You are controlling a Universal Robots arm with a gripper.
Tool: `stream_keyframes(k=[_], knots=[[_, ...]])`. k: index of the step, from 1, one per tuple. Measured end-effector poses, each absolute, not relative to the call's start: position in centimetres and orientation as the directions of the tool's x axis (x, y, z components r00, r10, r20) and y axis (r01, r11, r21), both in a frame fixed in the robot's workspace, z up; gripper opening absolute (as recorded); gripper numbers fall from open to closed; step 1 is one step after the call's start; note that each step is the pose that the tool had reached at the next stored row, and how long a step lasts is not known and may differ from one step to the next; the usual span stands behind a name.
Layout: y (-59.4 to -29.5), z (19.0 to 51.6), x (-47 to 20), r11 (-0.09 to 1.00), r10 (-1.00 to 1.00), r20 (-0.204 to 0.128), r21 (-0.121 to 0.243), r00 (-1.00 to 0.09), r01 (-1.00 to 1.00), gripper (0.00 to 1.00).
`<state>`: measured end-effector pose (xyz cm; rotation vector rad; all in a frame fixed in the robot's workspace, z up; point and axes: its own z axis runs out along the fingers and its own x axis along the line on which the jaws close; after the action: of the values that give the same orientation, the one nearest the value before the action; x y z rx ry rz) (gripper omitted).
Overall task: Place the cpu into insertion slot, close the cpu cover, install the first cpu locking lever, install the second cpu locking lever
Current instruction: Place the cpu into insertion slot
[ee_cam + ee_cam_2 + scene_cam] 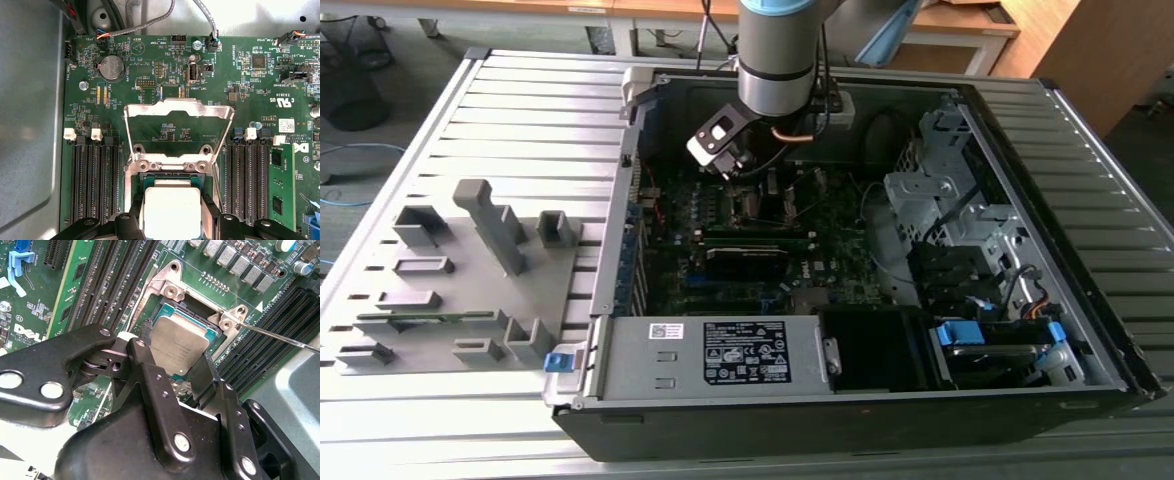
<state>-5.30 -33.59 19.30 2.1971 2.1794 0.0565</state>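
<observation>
In both wrist views the cpu (182, 337) (172, 200), a flat square chip with a dull silver top, sits level at the insertion slot (197, 307) (170, 178) on the green motherboard. My gripper (175, 351) (172, 221) straddles it, with one black finger against each of two opposite edges. In the first wrist view, the cpu cover (180, 107), a silver frame with a square window, stands tilted up, hinged at the slot's far edge. A thin metal locking lever (280, 337) sticks out beside the slot. In the exterior view, the gripper (731, 165) hangs low inside the open computer case.
Long black memory slots (92, 185) (247, 175) flank the socket on both sides. The power supply (720, 350) fills the case's front, with a drive cage (947, 210) and cables on the exterior view's right. A grey fixture plate (454, 270) lies outside the case on the exterior view's left.
</observation>
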Motion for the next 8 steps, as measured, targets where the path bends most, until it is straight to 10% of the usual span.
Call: stream_keyframes(k=[8], knots=[[-33.59, 19.30, -5.30, -0.008, 1.000, -0.007, 0.059, 0.008, 0.998, 0.61]])
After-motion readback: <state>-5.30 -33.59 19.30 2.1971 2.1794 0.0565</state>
